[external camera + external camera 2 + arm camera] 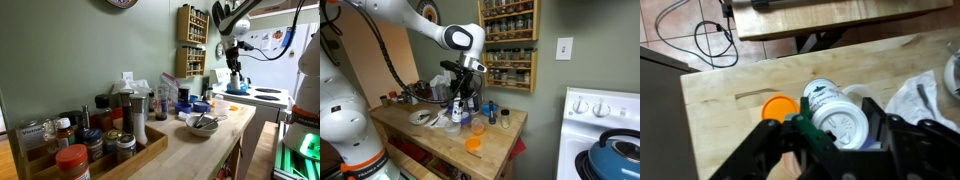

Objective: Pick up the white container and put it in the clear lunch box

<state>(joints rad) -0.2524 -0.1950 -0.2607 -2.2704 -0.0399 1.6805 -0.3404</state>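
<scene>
My gripper (837,128) is shut on the white container (826,102), a white tub with a dark-printed white label and a flip-top lid, held tilted above the wooden counter (730,110). A clear rim, probably the clear lunch box (856,90), shows just behind the container and is mostly hidden by it. An orange lid (778,106) lies on the counter beside the left finger. In an exterior view the gripper (462,103) hangs low over the counter's middle, above a clear tub (477,126). In an exterior view the gripper (235,76) is at the counter's far end.
A plate with utensils (422,117) and a crumpled cloth (444,121) lie by the gripper. A blue bottle (490,110) and a dark bottle (504,118) stand behind it. A bowl (200,124), a tray of spice jars (90,150), a stove (605,110) and cables on the floor (710,40) surround the counter.
</scene>
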